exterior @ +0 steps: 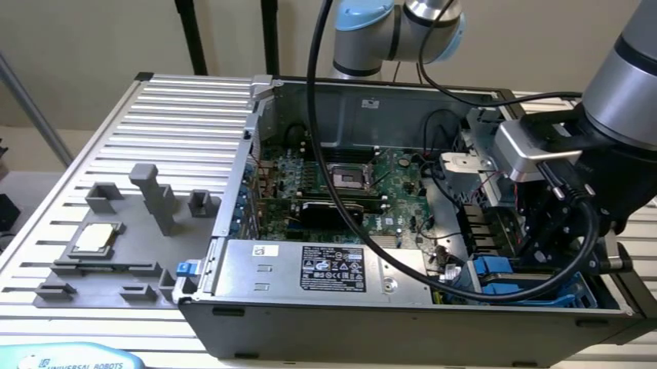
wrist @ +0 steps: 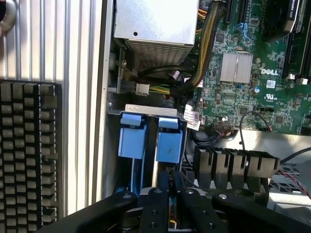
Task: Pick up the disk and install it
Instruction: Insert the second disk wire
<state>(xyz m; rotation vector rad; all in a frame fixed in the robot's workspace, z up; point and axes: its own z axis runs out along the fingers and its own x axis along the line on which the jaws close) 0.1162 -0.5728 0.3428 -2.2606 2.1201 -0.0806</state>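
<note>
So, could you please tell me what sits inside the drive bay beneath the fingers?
Two blue carriers stand side by side in the bay. The black fingers cover their lower ends; the disk itself is hidden.

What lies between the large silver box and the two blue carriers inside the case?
Wrist view: black and yellow cables with a white connector cross that stretch between the silver box and the blue carriers.

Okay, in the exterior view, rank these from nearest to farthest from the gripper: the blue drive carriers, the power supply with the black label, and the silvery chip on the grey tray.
1. Blue drive carriers: directly beneath the gripper, in the case's corner at the exterior view's right.
2. Power supply: along the case's near edge, mid-frame.
3. Silvery chip: outside the case, on the grey tray at the exterior view's left.
</note>
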